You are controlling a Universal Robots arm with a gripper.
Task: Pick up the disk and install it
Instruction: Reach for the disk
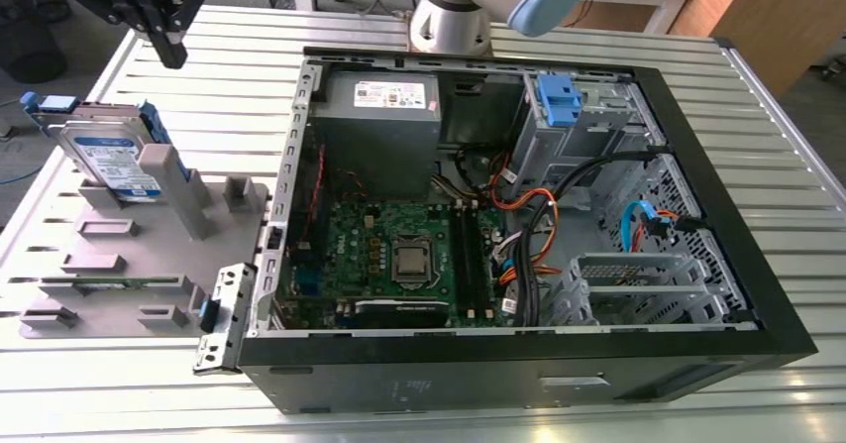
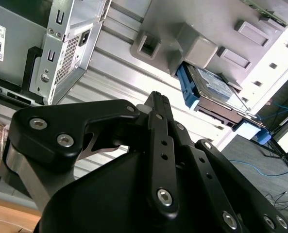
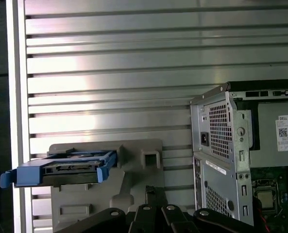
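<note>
The job is barely begun: the disk [image 1: 113,161] sits in its grey stand [image 1: 133,255] on the table [image 1: 225,76], outside the open computer case [image 1: 463,379], while the gripper [image 1: 172,56] hangs nearby, apart from it, jaws closed together and empty.

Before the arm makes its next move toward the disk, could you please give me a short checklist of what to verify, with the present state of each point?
1. Disk stands in the grey holder, nothing covering it: ok.
2. Gripper holds nothing and is apart from the disk: ok.
3. Jaws open for a grasp: not ok, they look shut.
4. Computer case lies with its side open: ok.
5. Drive cage free to take the disk: cannot tell.
</note>
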